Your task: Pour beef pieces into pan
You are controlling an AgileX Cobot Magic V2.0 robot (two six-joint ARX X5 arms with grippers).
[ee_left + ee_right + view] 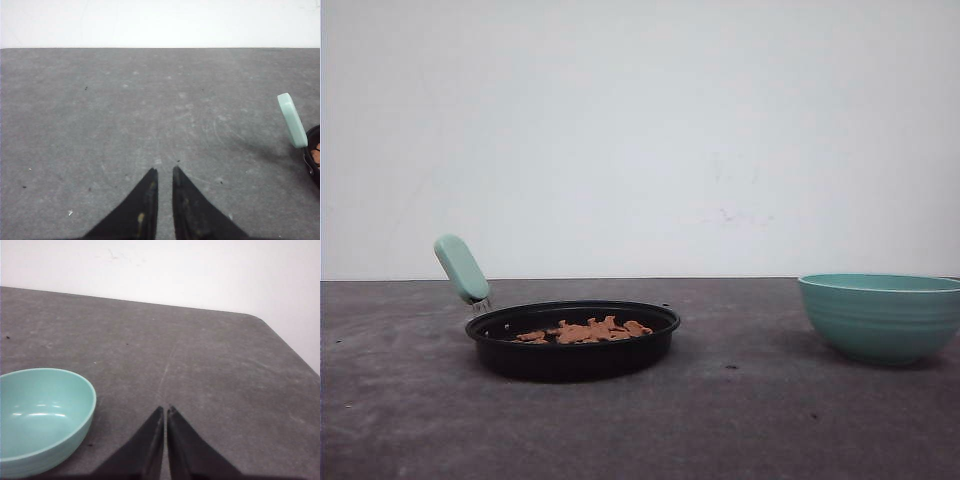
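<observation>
Pan: the black pan sits on the grey table, left of centre in the front view, its mint handle angled up and away to the left.
Beef pieces: the beef pieces lie in a low heap inside the pan, well within its rim.
Bowl: the teal bowl stands upright well apart to the right; the right wrist view shows its inside bare.
Step in hand: judged from this layout, the pour looks finished (nothing is left in the bowl, none spilled on the table nearby), so only parking the arms seems left.
Left gripper: the left gripper hangs over bare table, its fingers nearly pressed together with a thin slit between, holding nothing; the pan's handle is off to one side, apart.
Right gripper: the right gripper has its fingers pressed together, empty, just beside the bowl.
Edges: the table's rounded corner lies beyond the right gripper.
Open room: a wide bare stretch separates pan and bowl.
</observation>
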